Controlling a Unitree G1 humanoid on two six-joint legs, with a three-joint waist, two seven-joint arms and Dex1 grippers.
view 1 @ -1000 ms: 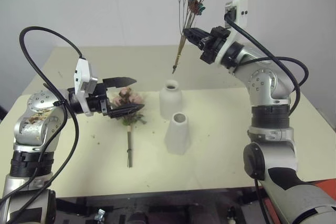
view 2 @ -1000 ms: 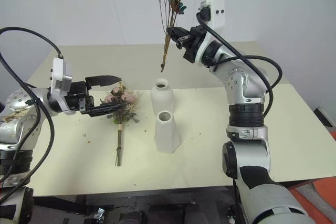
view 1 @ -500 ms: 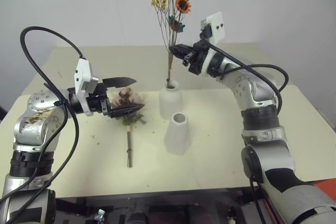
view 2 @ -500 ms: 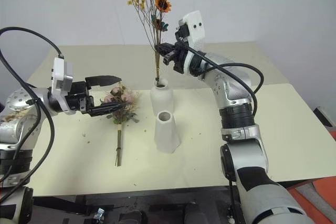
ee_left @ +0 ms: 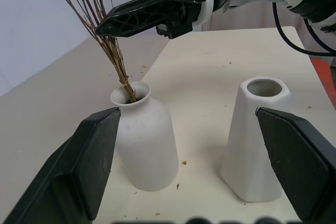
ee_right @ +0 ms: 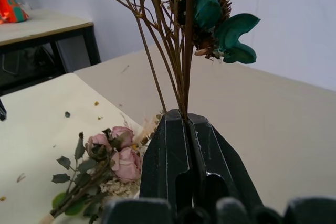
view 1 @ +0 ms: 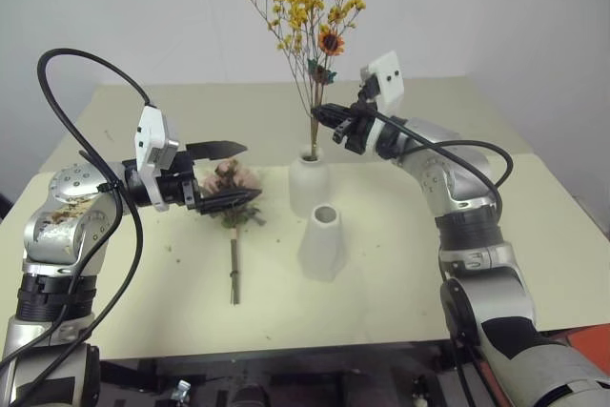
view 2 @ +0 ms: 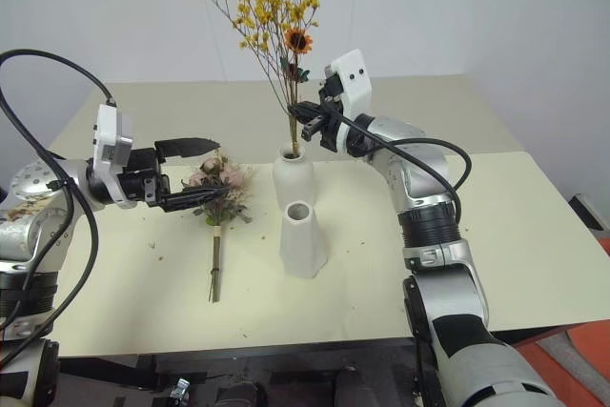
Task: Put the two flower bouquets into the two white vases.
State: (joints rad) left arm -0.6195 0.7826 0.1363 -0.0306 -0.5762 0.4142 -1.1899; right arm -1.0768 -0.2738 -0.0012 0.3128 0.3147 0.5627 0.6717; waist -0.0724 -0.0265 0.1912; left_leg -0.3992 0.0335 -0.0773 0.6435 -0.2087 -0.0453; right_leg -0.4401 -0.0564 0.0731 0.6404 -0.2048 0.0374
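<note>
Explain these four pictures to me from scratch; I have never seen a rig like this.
A two-armed humanoid robot stands at a cream table. Two pictures come from cameras on its head, the other two from cameras on its wrists. The right gripper is shut on a thin spray of yellow-orange dried flowers, whose stems stand in the rounded white ceramic vase. The tapered white ceramic vase stands empty. A bunch of pink roses with green leaves lies on the table. The left gripper is open, holding nothing.
</note>
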